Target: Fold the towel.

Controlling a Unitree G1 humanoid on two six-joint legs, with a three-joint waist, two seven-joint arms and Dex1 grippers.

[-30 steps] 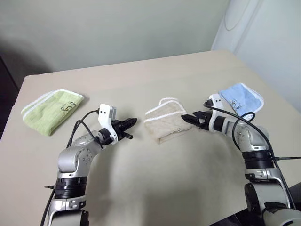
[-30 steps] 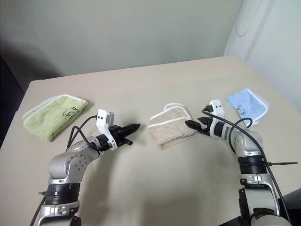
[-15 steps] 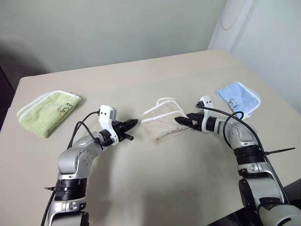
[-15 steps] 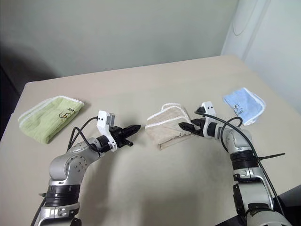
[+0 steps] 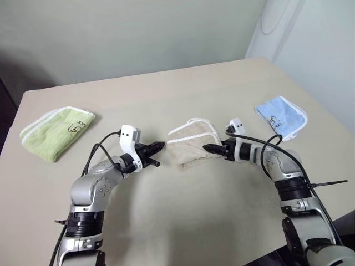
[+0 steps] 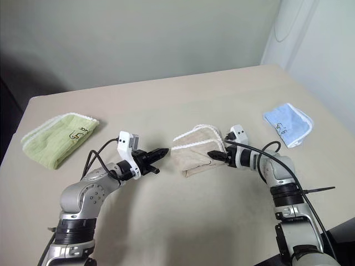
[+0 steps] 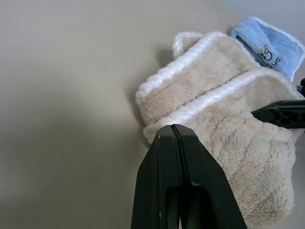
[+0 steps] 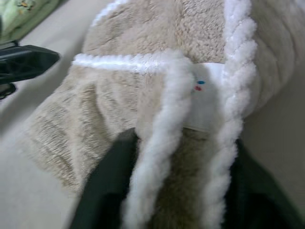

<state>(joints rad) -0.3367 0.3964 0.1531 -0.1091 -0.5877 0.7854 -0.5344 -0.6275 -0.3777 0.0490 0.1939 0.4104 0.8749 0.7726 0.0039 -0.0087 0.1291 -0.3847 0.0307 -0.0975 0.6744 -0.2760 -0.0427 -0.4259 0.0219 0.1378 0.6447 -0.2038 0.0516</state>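
Note:
The beige towel lies bunched and partly folded in the middle of the table, its white stitched edging facing up. My left gripper hovers just left of it, shut and empty; its closed fingertips point at the towel's near corner. My right gripper is at the towel's right side, closing on the towel. In the right wrist view two white-edged layers and a small white tag sit between its fingers.
A green folded towel lies at the table's far left and a light blue folded towel at the far right. The tan table stretches bare toward me. A wall stands behind the table's back edge.
My right gripper has moved left onto the towel's right edge and is closing from wide open onto it. The left gripper has stayed shut in place.

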